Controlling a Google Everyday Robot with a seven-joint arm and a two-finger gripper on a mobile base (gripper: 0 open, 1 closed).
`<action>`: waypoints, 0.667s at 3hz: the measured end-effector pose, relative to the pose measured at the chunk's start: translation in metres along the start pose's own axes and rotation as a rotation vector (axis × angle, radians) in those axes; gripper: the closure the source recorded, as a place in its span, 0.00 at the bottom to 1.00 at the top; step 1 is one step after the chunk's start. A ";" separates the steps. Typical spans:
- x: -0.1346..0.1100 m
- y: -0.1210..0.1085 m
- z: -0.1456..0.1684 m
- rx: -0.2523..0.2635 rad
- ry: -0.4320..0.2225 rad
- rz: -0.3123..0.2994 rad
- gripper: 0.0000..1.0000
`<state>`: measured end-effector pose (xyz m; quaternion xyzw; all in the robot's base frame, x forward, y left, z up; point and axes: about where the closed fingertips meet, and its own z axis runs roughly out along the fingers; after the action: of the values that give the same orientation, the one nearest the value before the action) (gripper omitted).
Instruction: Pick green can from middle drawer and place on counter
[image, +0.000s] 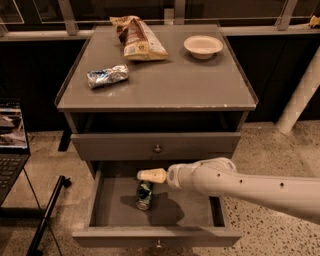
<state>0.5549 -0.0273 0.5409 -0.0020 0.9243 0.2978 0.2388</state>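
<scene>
The green can (144, 195) lies on the grey floor of the open middle drawer (190, 210), left of centre. My gripper (151, 175) reaches in from the right at the end of the white arm. It hovers just above the can's far end, close to it. I cannot tell whether it touches the can. The counter (170, 87) is the flat grey cabinet top above the drawers.
On the counter lie a crumpled silver-blue foil packet (107, 76), a chip bag (140, 42) and a white bowl (203, 46). A shut drawer front with a knob (157, 148) sits above the open drawer. A laptop (10, 145) and a black stand (47, 215) are at the left.
</scene>
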 end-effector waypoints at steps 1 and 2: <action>-0.011 -0.009 0.026 0.001 0.013 0.012 0.00; -0.018 -0.019 0.047 0.049 0.028 0.026 0.00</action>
<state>0.5941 -0.0195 0.5051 0.0119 0.9345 0.2780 0.2221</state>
